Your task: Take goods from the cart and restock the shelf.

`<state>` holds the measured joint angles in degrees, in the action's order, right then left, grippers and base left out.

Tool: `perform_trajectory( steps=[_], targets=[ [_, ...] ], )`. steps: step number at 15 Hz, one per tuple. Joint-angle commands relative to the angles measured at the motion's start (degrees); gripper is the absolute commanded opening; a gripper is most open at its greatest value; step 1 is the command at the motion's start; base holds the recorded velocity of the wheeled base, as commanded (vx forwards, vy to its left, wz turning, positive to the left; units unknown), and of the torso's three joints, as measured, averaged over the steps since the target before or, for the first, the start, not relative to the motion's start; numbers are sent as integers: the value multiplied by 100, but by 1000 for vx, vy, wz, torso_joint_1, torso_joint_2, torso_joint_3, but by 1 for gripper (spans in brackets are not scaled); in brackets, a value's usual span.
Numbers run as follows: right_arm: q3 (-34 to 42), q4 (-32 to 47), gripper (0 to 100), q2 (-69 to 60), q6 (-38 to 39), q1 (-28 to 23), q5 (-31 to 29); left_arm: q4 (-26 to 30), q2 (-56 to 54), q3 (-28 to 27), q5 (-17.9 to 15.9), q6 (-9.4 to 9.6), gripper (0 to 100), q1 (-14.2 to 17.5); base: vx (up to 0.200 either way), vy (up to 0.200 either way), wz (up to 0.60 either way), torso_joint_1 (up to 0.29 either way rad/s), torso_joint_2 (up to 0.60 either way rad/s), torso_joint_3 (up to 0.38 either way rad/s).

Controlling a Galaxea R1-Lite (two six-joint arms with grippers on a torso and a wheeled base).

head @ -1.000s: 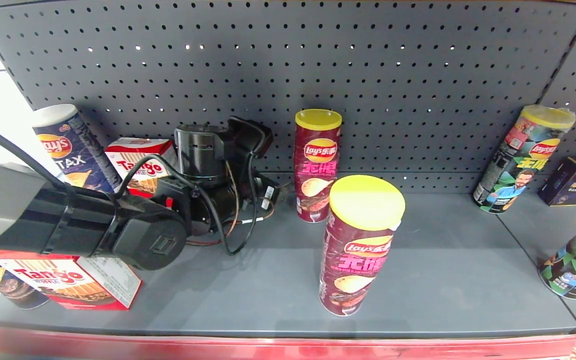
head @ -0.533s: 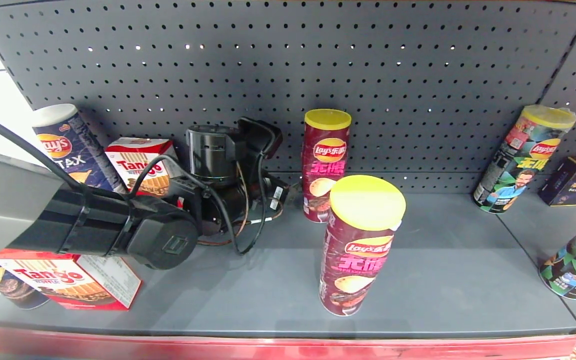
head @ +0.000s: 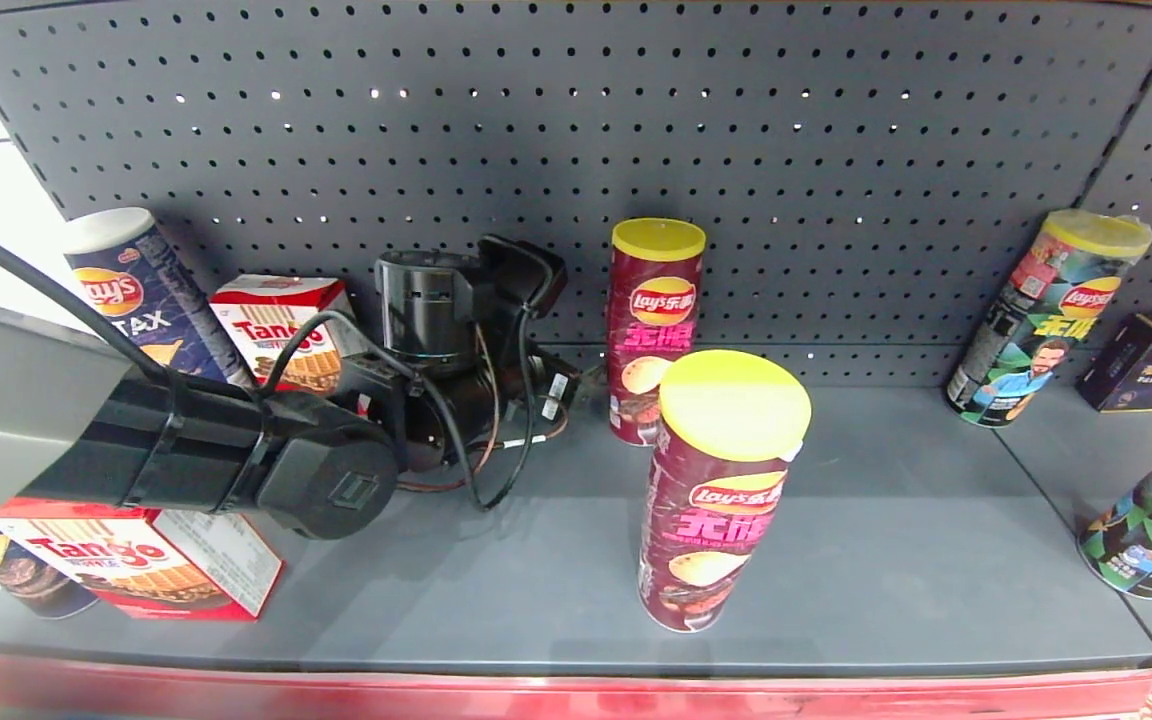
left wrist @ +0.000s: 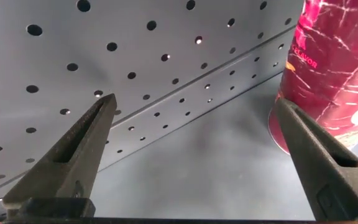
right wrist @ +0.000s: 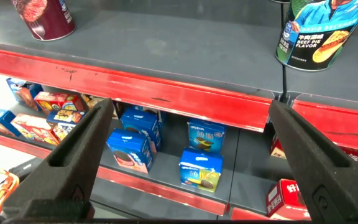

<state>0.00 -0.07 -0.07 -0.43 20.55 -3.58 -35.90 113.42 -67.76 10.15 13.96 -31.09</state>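
Note:
Two maroon chip cans with yellow lids stand on the grey shelf [head: 916, 540]. One can [head: 654, 330] is at the back by the pegboard, and the other can [head: 721, 490] stands nearer the front edge. My left gripper [head: 581, 385] reaches along the back of the shelf, just left of the back can. In the left wrist view the left gripper [left wrist: 194, 102] is open with nothing between its fingers, and the back can [left wrist: 337, 62] stands right at the outer side of one finger [left wrist: 316, 155]. My right gripper [right wrist: 190, 107] is open and empty, below the shelf's red front edge [right wrist: 166, 87].
A blue chip can [head: 141, 295] and a wafer box [head: 281, 330] stand at the back left, with another wafer box [head: 136, 560] at the front left. Green cans [head: 1046, 320] [head: 1151, 530] and a dark box [head: 1151, 360] sit at the right. Lower shelves hold blue boxes [right wrist: 201, 158].
My left arm has moved to the right along the back of the shelf. The back maroon can has shifted a little to the right with it.

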Motion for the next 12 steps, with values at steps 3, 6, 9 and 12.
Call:
perform_trajectory(
  steps=[3,6,9,12],
  targets=[
    [0,-1,100,7,-1,1,-2,39,-417,-45,13,54,100,59,0,0,0,0,0,0],
    [0,-1,100,7,-1,1,-2,584,-1323,-247,13,37,100,-126,0,0,0,0,0,0],
    [0,-1,100,7,-1,1,-2,549,-2237,105,145,-7,100,-346,0,0,0,0,0,0],
    [0,-1,100,7,-1,1,-2,540,-3529,1274,136,19,100,-530,0,0,0,0,0,0]
  ],
)
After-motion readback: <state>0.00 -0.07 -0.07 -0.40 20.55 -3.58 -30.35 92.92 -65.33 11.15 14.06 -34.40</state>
